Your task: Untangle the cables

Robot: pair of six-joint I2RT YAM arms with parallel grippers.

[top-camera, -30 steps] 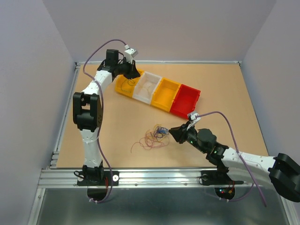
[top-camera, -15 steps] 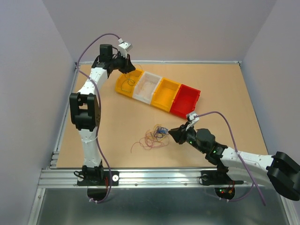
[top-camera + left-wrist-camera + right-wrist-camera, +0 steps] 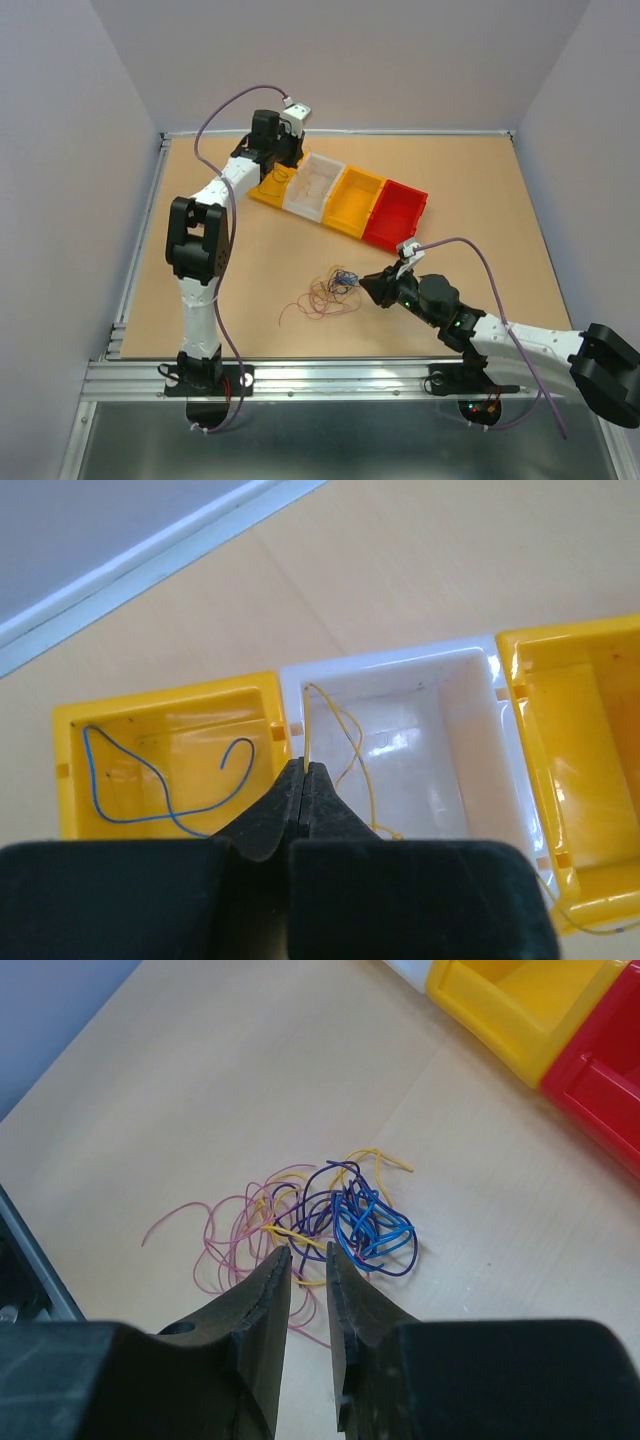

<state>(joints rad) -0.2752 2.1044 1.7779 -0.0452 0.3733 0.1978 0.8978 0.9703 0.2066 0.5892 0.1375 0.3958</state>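
State of left gripper [image 3: 302, 772]: fingers pressed fully together, tips over the wall between two bins.
At its tips: a thin yellow wire [image 3: 305, 725] runs straight up to them; whether it is pinched or only touching, I cannot tell.
Ahead of its tips: white bin [image 3: 390, 662], with the yellow wire looping inside it.
Left of its tips: yellow bin [image 3: 70, 780], holding one blue wire [image 3: 130, 820] that lies curved on the floor of the bin.
Right of its tips: orange-yellow bin [image 3: 570, 730], touching the white one.
State of right gripper [image 3: 308, 1258]: fingers a little apart, a narrow gap between them, nothing clamped.
Just ahead of its tips: the cables [image 3: 330, 1220], a loose bunch on the table [image 3: 200, 1080]. Blue and purple loops are on the right side, pink-red and yellow strands on the left. One yellow strand passes just before the tips.
Far ahead and to its right: red bin [image 3: 600, 1070], well apart from the bunch.
Between both grippers: in the top view the cables lie near the right gripper and well apart from the left one.
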